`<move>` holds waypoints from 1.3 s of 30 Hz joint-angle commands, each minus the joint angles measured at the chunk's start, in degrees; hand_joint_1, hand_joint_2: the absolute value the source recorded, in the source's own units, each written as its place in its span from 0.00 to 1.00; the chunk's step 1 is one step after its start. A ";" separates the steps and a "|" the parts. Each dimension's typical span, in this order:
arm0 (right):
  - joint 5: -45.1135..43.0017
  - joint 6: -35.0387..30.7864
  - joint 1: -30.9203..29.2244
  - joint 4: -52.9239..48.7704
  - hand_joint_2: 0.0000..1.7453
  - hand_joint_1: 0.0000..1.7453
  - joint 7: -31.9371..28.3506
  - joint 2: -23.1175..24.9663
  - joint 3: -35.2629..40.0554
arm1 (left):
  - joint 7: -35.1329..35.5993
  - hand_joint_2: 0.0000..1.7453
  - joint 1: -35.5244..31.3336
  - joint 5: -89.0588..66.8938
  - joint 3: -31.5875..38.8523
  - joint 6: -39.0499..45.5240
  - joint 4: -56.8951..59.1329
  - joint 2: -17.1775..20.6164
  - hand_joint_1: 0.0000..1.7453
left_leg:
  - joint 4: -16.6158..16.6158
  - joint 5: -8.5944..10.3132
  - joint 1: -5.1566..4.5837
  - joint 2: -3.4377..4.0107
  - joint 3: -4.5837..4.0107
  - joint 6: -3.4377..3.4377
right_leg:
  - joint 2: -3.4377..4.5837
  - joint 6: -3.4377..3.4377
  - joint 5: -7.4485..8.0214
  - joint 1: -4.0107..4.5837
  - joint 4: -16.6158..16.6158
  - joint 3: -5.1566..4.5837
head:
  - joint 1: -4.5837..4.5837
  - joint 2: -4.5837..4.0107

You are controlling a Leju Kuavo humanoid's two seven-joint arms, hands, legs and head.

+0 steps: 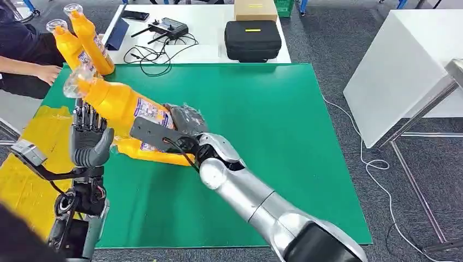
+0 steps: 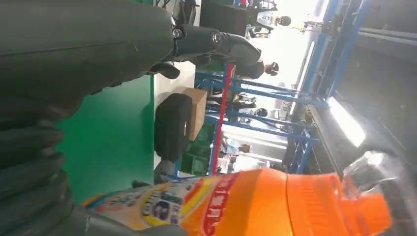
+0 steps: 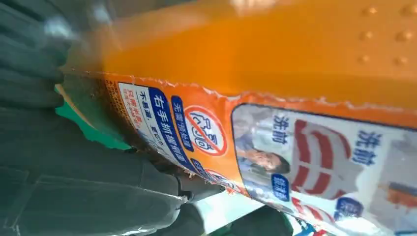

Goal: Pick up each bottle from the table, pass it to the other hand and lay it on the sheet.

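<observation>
Gripped close against the right wrist camera, the held bottle (image 3: 275, 64) shows its orange body and a torn label with blue print, and the dark fingers (image 3: 29, 73) of the right hand (image 3: 98, 187) are wrapped round its lower part. From the head view that same bottle (image 1: 123, 103) hangs tilted above the tabletop (image 1: 262, 120), clear cap pointing away from the right hand (image 1: 183, 123) and toward the left one. Just below the held bottle, touching the green surface, lies a second orange bottle (image 1: 153, 153), on its side and partly hidden by the right forearm. The left hand (image 1: 90, 136) stands upright beside the held bottle's neck end, fingers (image 1: 87, 117) close together and thumb apart; whether they touch the bottle cannot be told from above. The left wrist view shows what the head view does not: the held bottle (image 2: 255, 201) lies right against the left hand's fingers. Beyond the left hand stand two more orange bottles (image 1: 82, 41), upright and leaning together at the far edge. A yellow sheet (image 1: 27, 164) lies outward of the left hand. Farther off sit a black case (image 1: 252, 39), a cardboard box (image 1: 255, 9) and a controller (image 1: 166, 26) with cables; a person's hand (image 1: 46, 72) rests near the standing bottles.
</observation>
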 commanded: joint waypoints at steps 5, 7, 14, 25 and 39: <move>-7.44 0.23 -5.48 -1.19 1.00 1.00 3.52 -0.68 17.61 | 1.83 1.00 -1.57 -1.43 1.01 -0.13 -0.66 -1.81 0.00 | 0.02 -0.12 0.01 -0.04 0.26 0.00 | -0.17 0.03 -0.15 0.03 0.03 0.27 | 0.00 0.00; -9.02 0.33 -5.97 -0.64 1.00 1.00 4.40 -0.68 19.82 | 2.25 1.00 -1.67 -1.87 1.07 -0.25 -1.03 -2.17 0.00 | 0.01 -0.13 0.01 -0.03 0.29 -0.01 | -0.15 0.03 -0.16 0.02 0.03 0.30 | 0.00 0.00; -11.91 0.67 -6.93 6.14 1.00 1.00 6.70 -0.68 22.93 | 3.93 1.00 -0.95 -3.18 -1.84 -1.93 -3.14 -3.50 0.00 | -0.05 -0.09 0.03 -0.22 0.36 -0.01 | -0.36 0.03 -0.18 0.05 -0.06 0.42 | 0.00 0.00; -12.28 0.42 -8.31 12.32 1.00 1.00 6.78 -0.68 21.30 | 3.67 1.00 0.78 -4.87 -5.80 -1.93 -5.56 -3.74 0.00 | 0.00 -0.05 0.00 -0.23 0.22 0.00 | -0.33 0.03 -0.14 0.03 -0.01 0.26 | 0.02 0.00; -10.33 1.20 -8.58 11.87 1.00 1.00 7.24 -0.68 19.87 | 3.74 1.00 -0.55 -4.33 -10.27 -1.88 -3.62 -3.83 0.00 | -0.01 0.02 -0.03 -0.07 0.11 0.00 | -0.23 0.03 -0.06 0.02 -0.03 0.07 | -0.02 0.00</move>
